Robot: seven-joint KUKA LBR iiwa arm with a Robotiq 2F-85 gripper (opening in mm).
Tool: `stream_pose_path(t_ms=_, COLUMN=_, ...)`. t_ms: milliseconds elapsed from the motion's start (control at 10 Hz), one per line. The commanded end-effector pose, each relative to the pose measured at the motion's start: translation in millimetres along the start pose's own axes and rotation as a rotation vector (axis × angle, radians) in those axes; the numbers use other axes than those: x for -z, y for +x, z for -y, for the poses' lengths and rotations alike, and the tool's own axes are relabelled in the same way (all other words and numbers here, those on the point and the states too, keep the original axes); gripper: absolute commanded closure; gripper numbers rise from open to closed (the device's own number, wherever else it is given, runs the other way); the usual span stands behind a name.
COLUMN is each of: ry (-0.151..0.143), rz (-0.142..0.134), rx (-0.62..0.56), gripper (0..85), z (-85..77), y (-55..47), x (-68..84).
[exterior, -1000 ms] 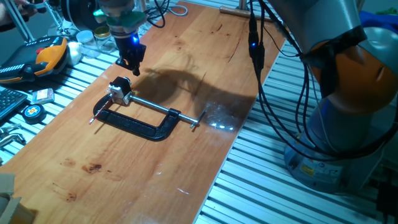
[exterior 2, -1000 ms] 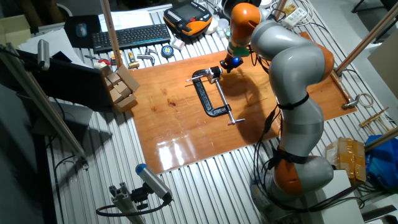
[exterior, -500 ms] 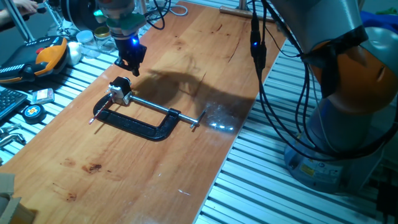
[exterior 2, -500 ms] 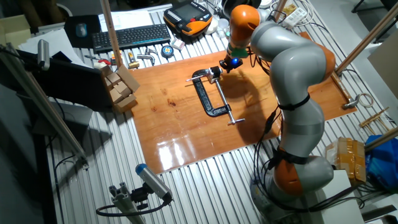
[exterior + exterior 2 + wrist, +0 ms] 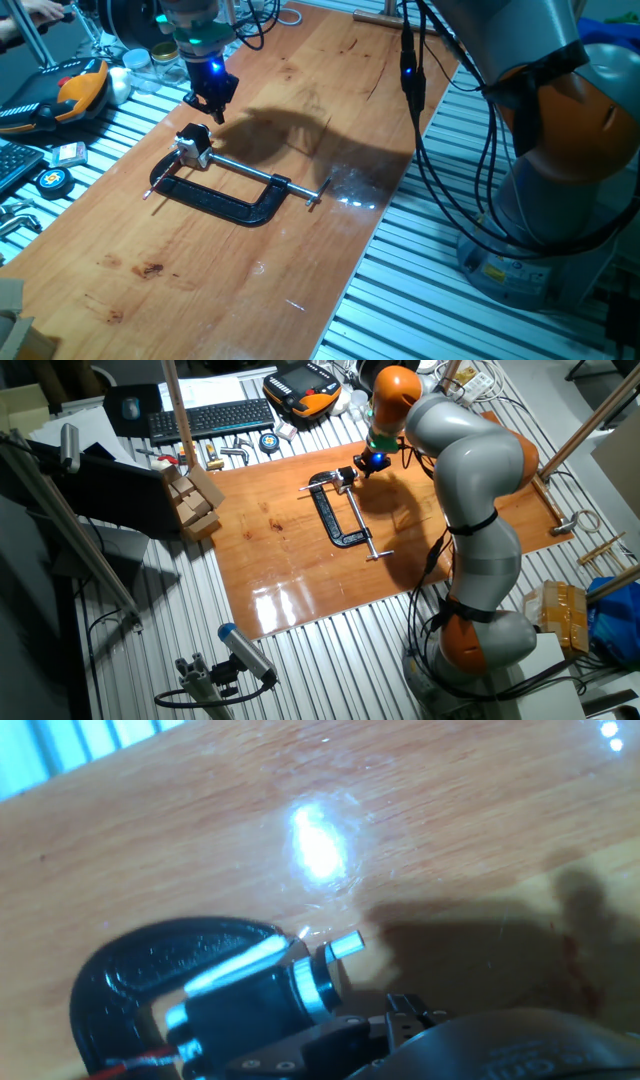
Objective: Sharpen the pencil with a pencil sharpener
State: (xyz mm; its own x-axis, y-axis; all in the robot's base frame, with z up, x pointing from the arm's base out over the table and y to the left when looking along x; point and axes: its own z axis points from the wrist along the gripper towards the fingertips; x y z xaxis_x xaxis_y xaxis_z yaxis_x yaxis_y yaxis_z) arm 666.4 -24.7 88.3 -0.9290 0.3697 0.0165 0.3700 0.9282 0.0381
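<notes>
One clamp (image 5: pixel 235 195): black, flat on wooden tabletop (image 5: pixel 300 120)
Sharpener (image 5: pixel 192 143): pinched in clamp
Fingers (image 5: pixel 207 103): hovering above sharpener, spread unreadable
Writing: none legible

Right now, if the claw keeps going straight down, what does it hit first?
Probably bare wooden board: the claw points down just beyond the pencil sharpener held in the C-clamp. Depth is unclear, so it might clip the sharpener.
</notes>
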Motion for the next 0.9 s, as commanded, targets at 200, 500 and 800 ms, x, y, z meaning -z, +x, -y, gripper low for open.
stream_pose_path(t_ms=200, ry=0.018, rz=0.017, rx=-0.010, gripper=85.0, z=1.1, y=-4.6, x=3.7)
stream_pose_path(t_ms=500, ry=0.022, rz=0.036, rx=-0.040, gripper=85.0, z=2.9, y=-8.6, x=5.2)
stream_pose_path(t_ms=800, ry=0.002, rz=0.036, rx=-0.106, gripper=85.0, z=-2.0, y=-5.3, x=5.0)
